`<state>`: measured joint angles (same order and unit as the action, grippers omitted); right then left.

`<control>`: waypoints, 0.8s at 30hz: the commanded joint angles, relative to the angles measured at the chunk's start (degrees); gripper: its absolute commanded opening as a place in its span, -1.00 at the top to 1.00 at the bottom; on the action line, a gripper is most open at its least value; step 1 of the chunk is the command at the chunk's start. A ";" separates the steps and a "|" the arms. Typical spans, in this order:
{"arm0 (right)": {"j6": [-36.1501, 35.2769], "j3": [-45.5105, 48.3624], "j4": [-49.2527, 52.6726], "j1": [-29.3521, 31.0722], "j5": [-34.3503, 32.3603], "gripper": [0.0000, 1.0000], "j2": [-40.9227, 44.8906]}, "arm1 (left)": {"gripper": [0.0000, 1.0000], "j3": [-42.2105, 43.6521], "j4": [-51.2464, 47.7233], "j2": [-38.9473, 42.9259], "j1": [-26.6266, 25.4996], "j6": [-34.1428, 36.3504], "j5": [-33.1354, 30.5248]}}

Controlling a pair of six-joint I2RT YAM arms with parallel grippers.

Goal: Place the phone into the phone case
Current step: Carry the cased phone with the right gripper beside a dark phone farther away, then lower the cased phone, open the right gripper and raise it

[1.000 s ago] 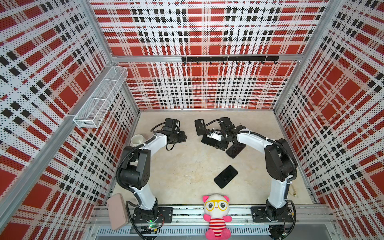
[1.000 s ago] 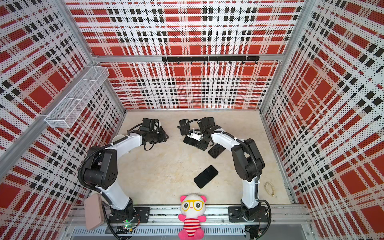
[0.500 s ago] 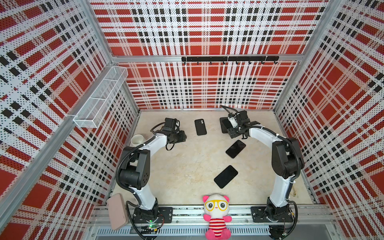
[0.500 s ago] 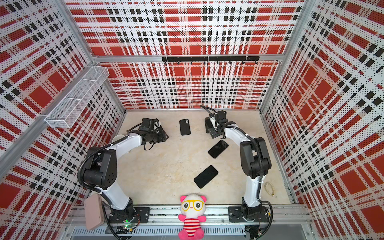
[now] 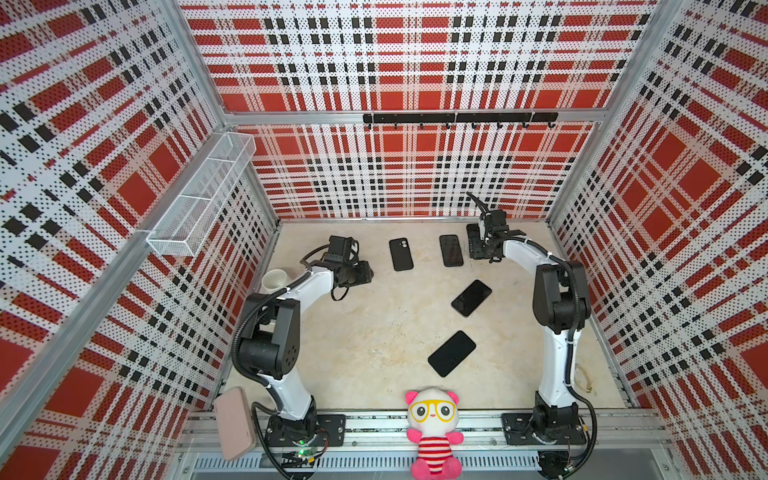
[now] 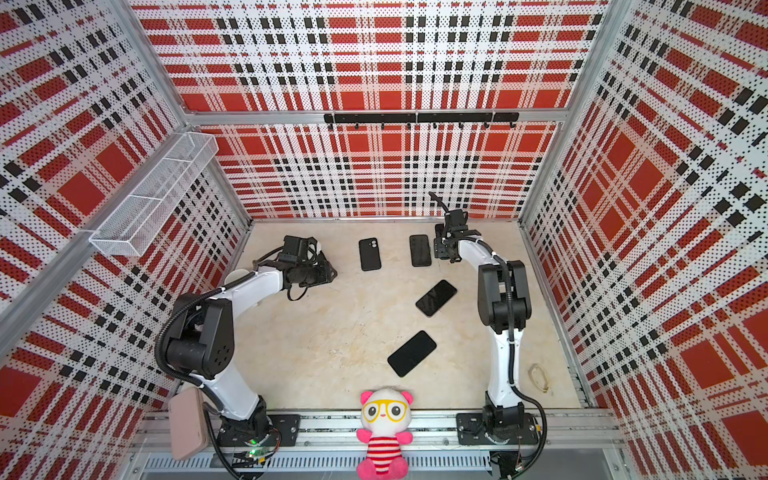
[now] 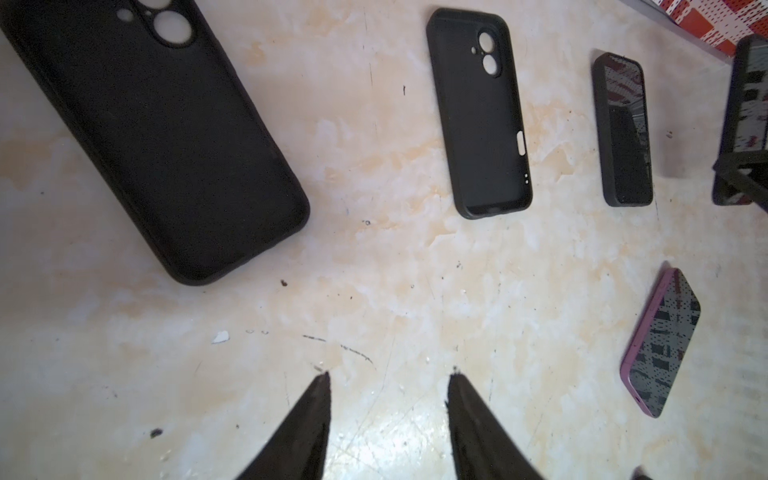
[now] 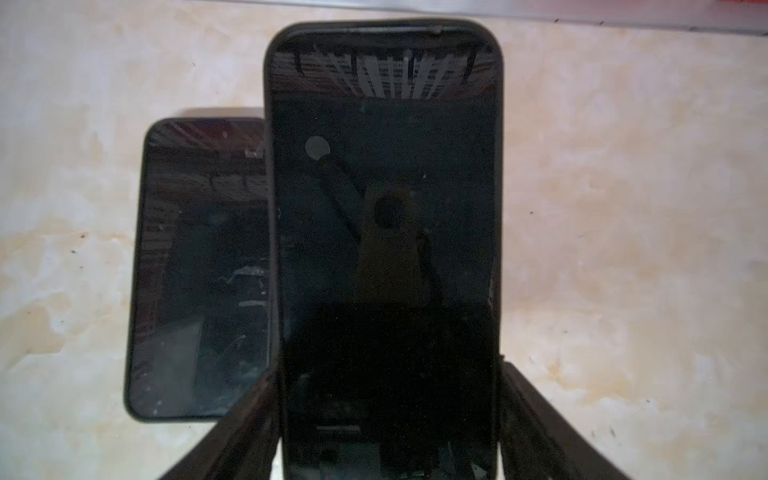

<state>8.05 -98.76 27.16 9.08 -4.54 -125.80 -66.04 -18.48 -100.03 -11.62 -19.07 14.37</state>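
Here the right fingers (image 8: 241, 428) pinch a phone (image 8: 386, 249), its lower end cut off; left fingers (image 7: 301, 432) spread, empty

Red, white and black plaid walls (image 5: 395, 62). Cream mottled floor (image 5: 365, 332). Black case (image 5: 401, 254). Black phone (image 8: 386, 249). Purple-edged phone (image 7: 660, 340). Pink and white plush (image 5: 433, 432) with yellow glasses and red stripes.

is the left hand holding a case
No, the left hand is open over bare table, the nearest empty case lying clear of it.
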 commanded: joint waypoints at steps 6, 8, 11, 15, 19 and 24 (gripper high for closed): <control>0.82 -3.26 -0.10 -0.20 0.22 -0.23 -4.03 | 0.02 -1.00 0.76 1.63 0.72 0.00 1.10; 0.91 -3.35 -0.35 -0.29 0.53 -0.23 -4.67 | 0.02 -0.93 0.78 1.63 0.69 0.00 1.19; 1.26 -4.36 0.36 -0.38 0.84 -0.28 -6.08 | 0.02 -0.92 0.77 1.68 0.69 0.00 1.27; 1.80 -5.05 1.08 -0.38 0.58 -0.44 -7.10 | 0.02 -0.85 0.81 1.67 0.72 0.00 1.36; 1.88 -5.43 1.43 -0.47 0.58 -0.60 -7.40 | 0.02 -0.89 0.75 1.63 0.72 -0.11 1.49; 2.23 -6.31 2.52 -0.64 0.49 -0.88 -7.81 | 0.02 -0.84 0.80 1.76 0.72 -0.09 1.36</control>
<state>9.91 -103.44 29.28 8.86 -3.88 -132.46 -66.04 -18.46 -100.03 -11.55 -19.11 14.83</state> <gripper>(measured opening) 0.920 0.490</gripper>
